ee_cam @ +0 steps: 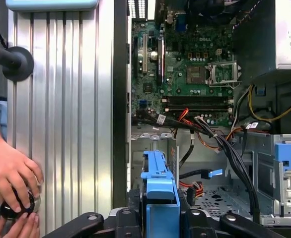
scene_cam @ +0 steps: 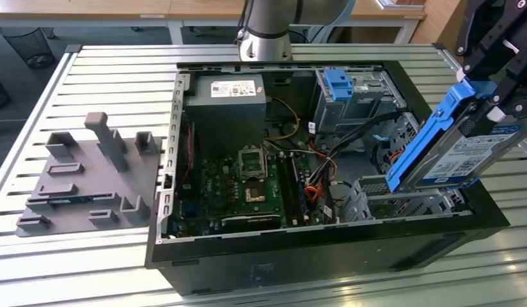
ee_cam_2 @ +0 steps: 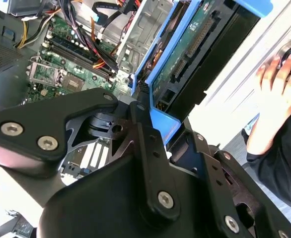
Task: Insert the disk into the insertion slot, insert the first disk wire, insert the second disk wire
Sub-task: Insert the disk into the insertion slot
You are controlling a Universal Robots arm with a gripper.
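Tool point(scene_cam: 500, 105) gripping disk point(scene_cam: 464, 150), closed on blue carrier's upper end. Disk hanging tilted, lower end still above mouth of slot point(scene_cam: 413, 203), near front corner of case point(scene_cam: 332, 256) on exterior view's right; not yet entering. Likely needing: disk squared to cage walls, carrier edges meeting guides evenly, slow straight push without forcing, cables point(scene_cam: 319, 182) staying clear of mouth.
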